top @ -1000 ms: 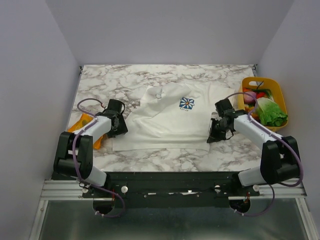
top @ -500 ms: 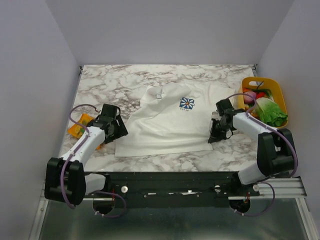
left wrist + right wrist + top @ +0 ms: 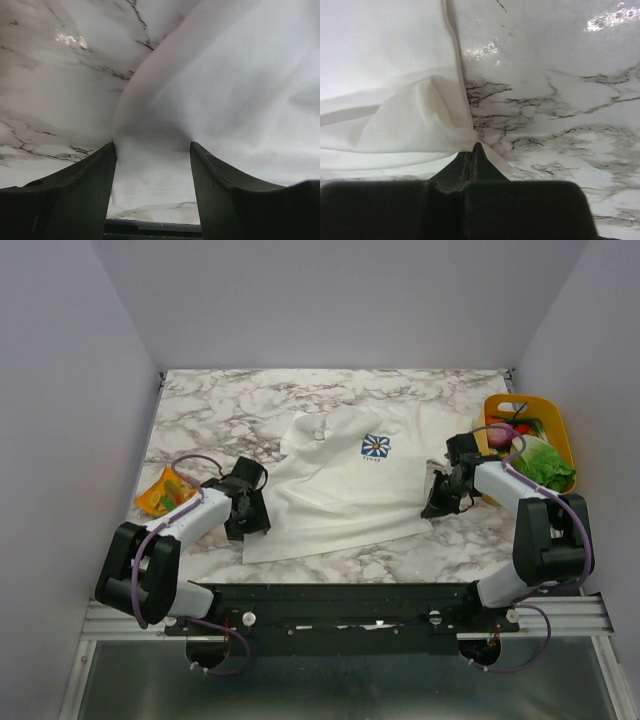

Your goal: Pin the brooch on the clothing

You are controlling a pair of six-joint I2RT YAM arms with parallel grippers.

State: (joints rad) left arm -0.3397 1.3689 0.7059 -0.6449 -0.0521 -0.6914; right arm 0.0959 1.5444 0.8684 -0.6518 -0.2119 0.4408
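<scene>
The clothing, a white T-shirt (image 3: 340, 490) with a small blue flower print (image 3: 375, 447), lies spread on the marble table. The brooch is out of view. At the shirt's lower left edge my left gripper (image 3: 252, 516) stands open. In the left wrist view its two dark fingers (image 3: 75, 192) straddle the white cloth (image 3: 240, 90), which lies loose between them. My right gripper (image 3: 437, 502) is at the shirt's right edge. Seen from the right wrist, its tips (image 3: 474, 149) are shut on a pinched fold of the cloth (image 3: 395, 105).
A yellow basket (image 3: 556, 418) with lettuce and other toy food stands at the table's right edge, just behind the right arm. An orange packet (image 3: 160, 493) lies at the left edge beside the left arm. Grey walls enclose the table on three sides.
The left arm has swung right and nearer, to the shirt's lower left corner, and that hem lies flat. The right gripper has drawn the right edge slightly rightward, still shut on it.
</scene>
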